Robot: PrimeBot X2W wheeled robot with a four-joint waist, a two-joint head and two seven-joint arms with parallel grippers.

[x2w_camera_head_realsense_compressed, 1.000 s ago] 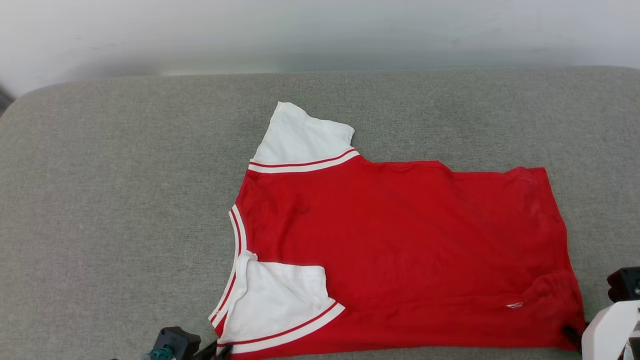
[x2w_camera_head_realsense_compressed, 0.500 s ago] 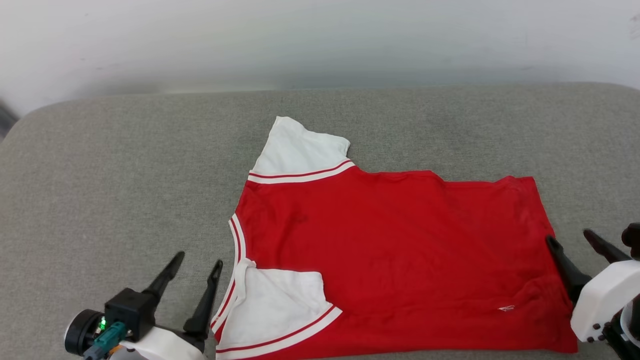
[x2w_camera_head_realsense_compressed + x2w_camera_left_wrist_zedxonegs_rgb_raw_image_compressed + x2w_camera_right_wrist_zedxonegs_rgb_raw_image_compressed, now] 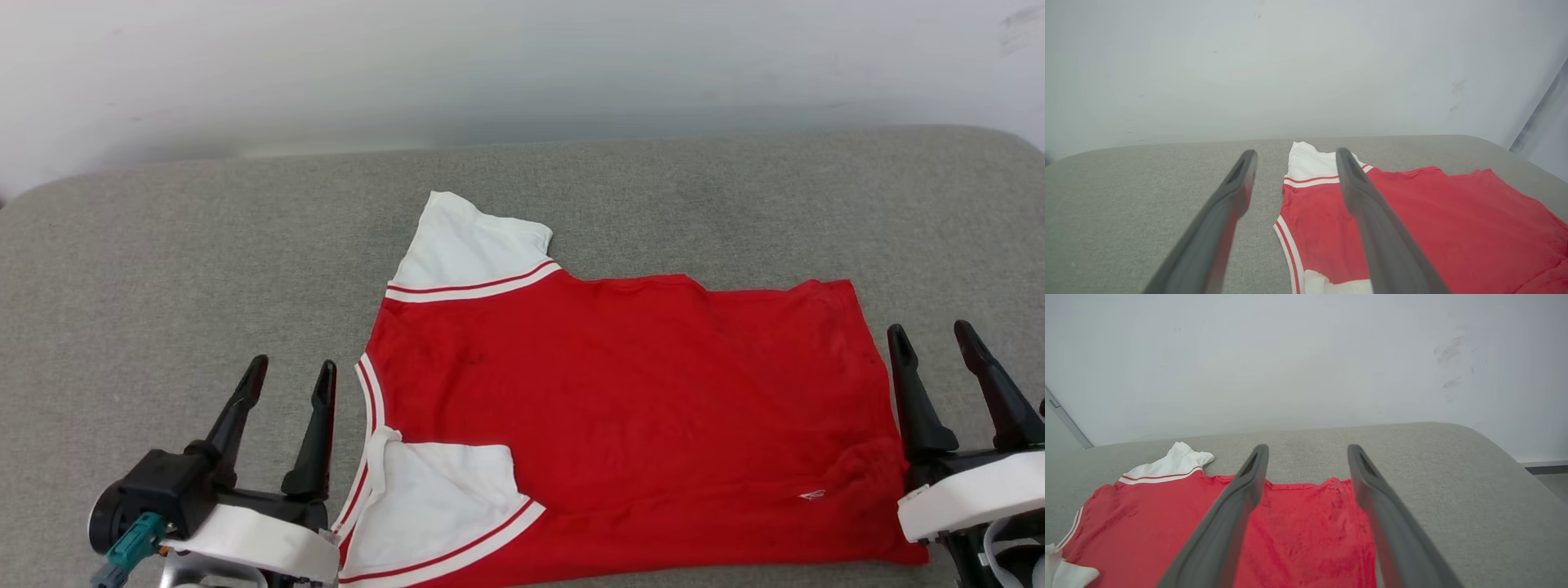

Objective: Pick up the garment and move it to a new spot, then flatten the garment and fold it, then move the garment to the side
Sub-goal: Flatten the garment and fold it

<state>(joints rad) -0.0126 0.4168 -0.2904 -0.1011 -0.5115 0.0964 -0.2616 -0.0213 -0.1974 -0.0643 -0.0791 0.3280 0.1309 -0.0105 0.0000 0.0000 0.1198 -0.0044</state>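
Garment: the garment [image 3: 620,425] lies spread on the grey cushion [image 3: 163,269], plain red face up, neckline toward the robot's left and hem [image 3: 873,359] toward its right
Sleeves: the far sleeve [image 3: 469,241] lies out flat on the cushion; the near sleeve [image 3: 441,498] is folded in over the red body
Left gripper: the left gripper [image 3: 294,363] has its fingers spread apart and holds nothing; it sits over bare cushion just beside the striped collar trim [image 3: 369,408]
Right gripper: the right gripper [image 3: 929,328] has its fingers spread apart and holds nothing; it sits just beside the hem, with the garment between the two grippers
Near hem corner: the cloth is slightly bunched close to the right gripper's base
Background: a pale wall [image 3: 490,65] rises behind the cushion
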